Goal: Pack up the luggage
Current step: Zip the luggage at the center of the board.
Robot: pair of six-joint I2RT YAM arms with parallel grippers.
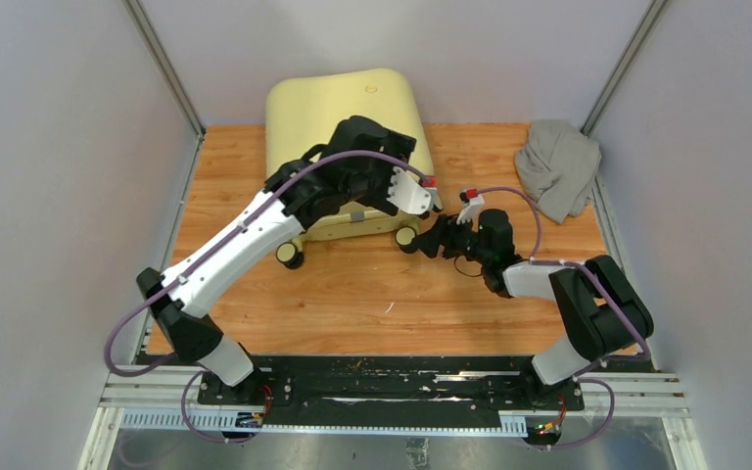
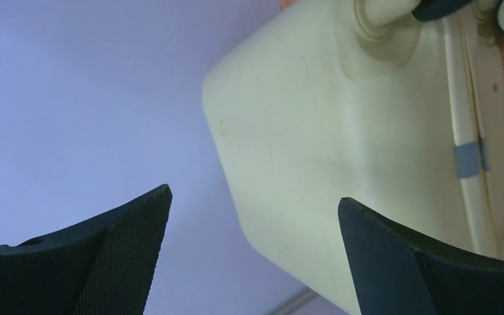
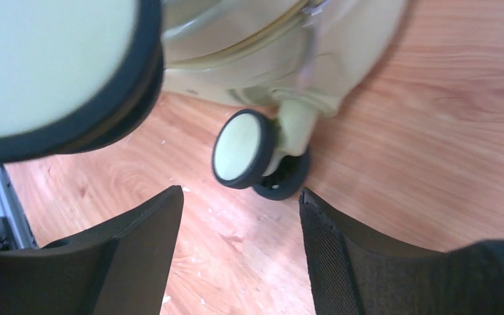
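Now the big pale yellow hard-shell suitcase [image 1: 338, 108] lies shut at the far edge of the wooden bench [image 1: 352, 304]. The left pincer [image 2: 254, 194] and right pincer [image 3: 240, 190] are spread, holding nothing. Best pinch the lid's rim softly, then lift slowly.

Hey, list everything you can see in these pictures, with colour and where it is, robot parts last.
luggage: one, pale yellow, far middle of table
wheels: two seen from above, cream with black rims, luggage's near edge
cloth garment: one, grey, crumpled, far right corner
table: one, wood brown
left arm, right arm: black and white, reaching toward the luggage
left tool, right tool: black, open, empty
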